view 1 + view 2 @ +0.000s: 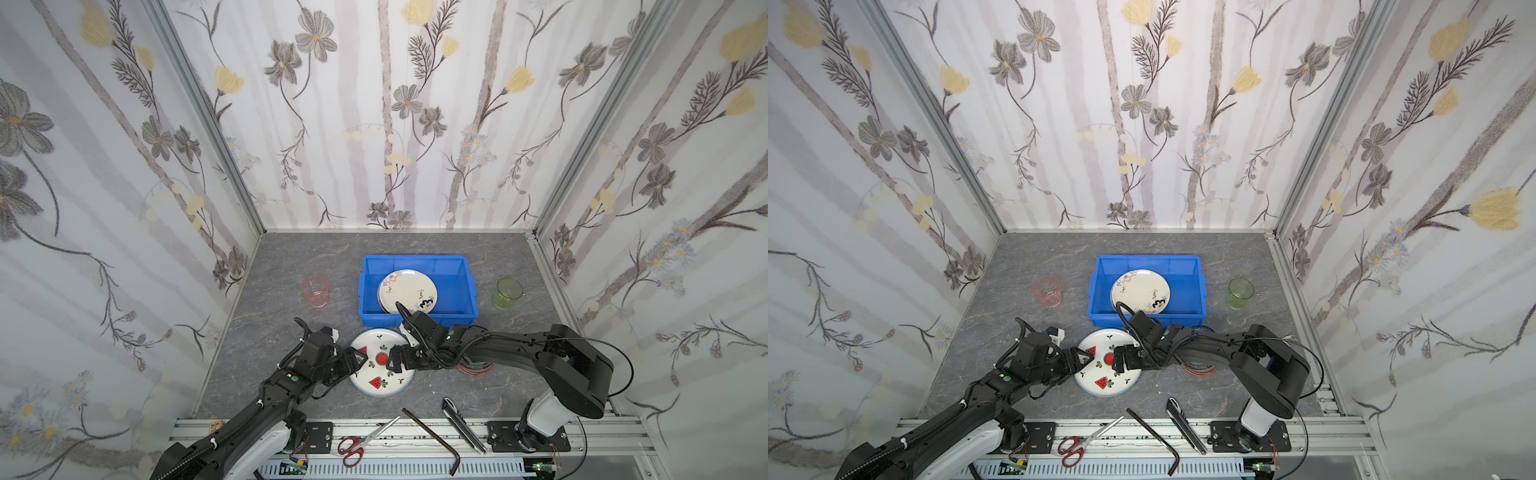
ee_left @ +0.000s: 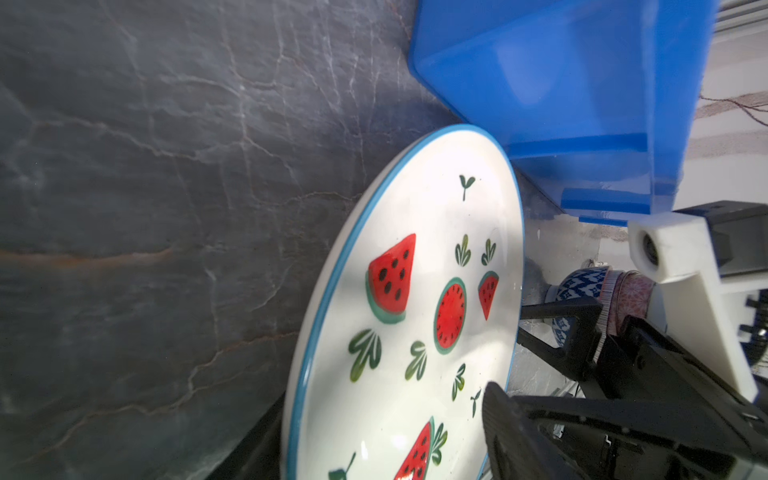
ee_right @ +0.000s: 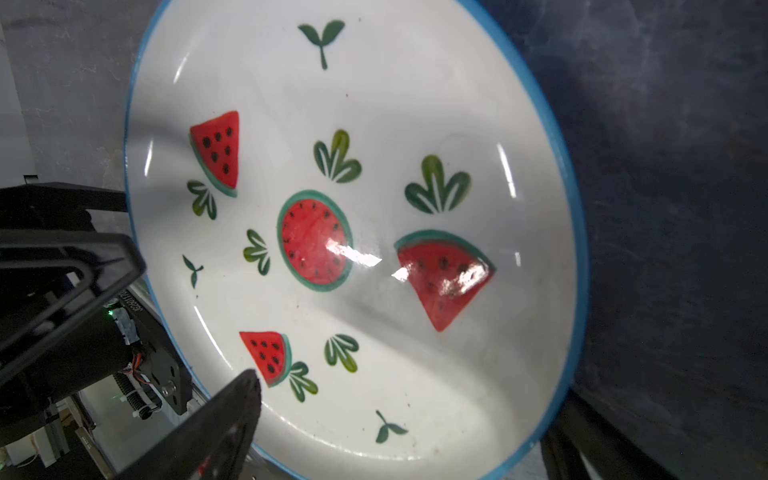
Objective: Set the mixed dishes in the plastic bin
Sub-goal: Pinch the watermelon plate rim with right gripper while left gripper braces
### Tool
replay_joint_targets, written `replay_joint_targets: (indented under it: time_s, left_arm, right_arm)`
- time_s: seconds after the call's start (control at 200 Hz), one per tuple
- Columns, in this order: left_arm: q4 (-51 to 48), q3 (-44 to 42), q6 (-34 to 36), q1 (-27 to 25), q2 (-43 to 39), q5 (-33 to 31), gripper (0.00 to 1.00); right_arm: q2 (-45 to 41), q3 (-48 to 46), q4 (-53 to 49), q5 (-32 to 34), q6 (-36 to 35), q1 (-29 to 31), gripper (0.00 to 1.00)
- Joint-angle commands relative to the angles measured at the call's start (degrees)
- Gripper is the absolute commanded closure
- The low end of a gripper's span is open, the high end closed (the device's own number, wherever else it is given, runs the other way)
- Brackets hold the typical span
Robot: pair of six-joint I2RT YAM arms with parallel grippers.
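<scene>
The white watermelon-print plate (image 1: 380, 376) (image 2: 415, 291) (image 3: 374, 124) sits on the grey table just in front of the blue plastic bin (image 1: 457, 286) (image 1: 1187, 286) (image 2: 561, 83). My left gripper (image 1: 360, 360) (image 2: 386, 392) is open at its left rim, one finger over the face and one beneath. My right gripper (image 1: 392, 361) (image 3: 407, 399) stands wide open astride the opposite rim. A white scribbled plate (image 1: 407, 289) lies in the bin. A stack of patterned bowls (image 1: 478, 369) (image 2: 577, 286) is mostly hidden under the right arm. A pink tumbler (image 1: 315, 291) and a green tumbler (image 1: 508, 293) stand on either side of the bin.
Red-handled scissors (image 1: 353, 446), a bent hex key (image 1: 436, 436) and a folding knife (image 1: 463, 424) lie along the front rail. Flowered walls close in the left, back and right sides.
</scene>
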Motion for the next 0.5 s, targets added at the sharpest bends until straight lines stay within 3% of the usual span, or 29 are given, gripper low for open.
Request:
replay_joint_targets:
  time_s: [0.0,0.495]
  left_arm:
    - [6.0,-0.4,-0.8,0.0,-0.6,3.1,0.36]
    - [6.1,-0.7,-1.0,0.1,-0.4,3.6,0.60]
  right_arm:
    - [0.4,0.9,4.8,-3.4,-0.3,0.3,0.00]
    - [0.3,0.6,2.5,-1.2,0.0,0.2,0.00]
